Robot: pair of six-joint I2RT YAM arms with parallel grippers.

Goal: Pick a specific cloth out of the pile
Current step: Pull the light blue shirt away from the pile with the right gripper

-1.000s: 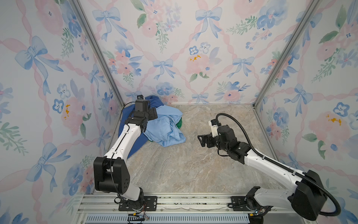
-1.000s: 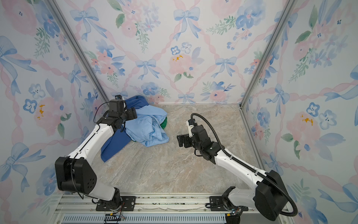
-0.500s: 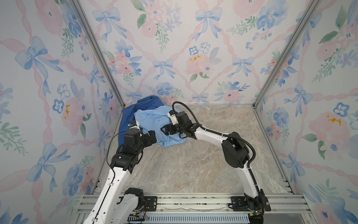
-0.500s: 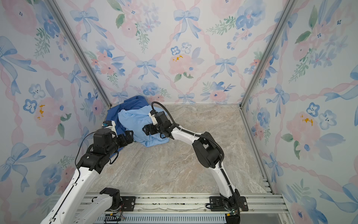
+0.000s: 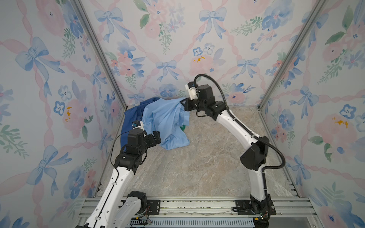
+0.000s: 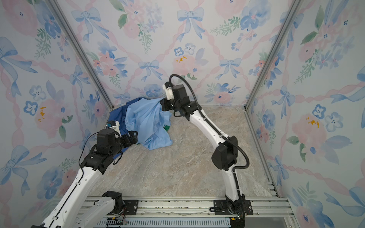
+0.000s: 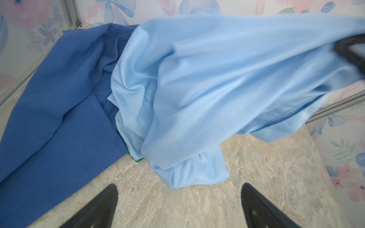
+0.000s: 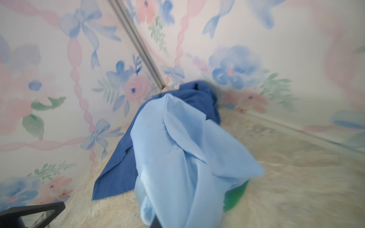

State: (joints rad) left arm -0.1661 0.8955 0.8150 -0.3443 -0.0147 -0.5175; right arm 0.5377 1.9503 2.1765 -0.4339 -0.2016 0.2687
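The right gripper (image 5: 182, 104) has just clamped an edge of the pale sky-blue thin woven shirt (image 5: 164, 120), tenting it above the large royal-blue garment (image 5: 133, 115), where its hem still drapes. The left gripper (image 5: 156, 138) hovers beside that garment, released. Extraction looks begun.

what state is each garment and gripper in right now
pale blue shirt: one edge pinched and raised, rest draped over the other garments
royal-blue garment: crumpled in the corner, partly under the shirt
green garment: mostly buried, a sliver showing
left gripper: fingers open, empty
right gripper: fingers shut on the shirt
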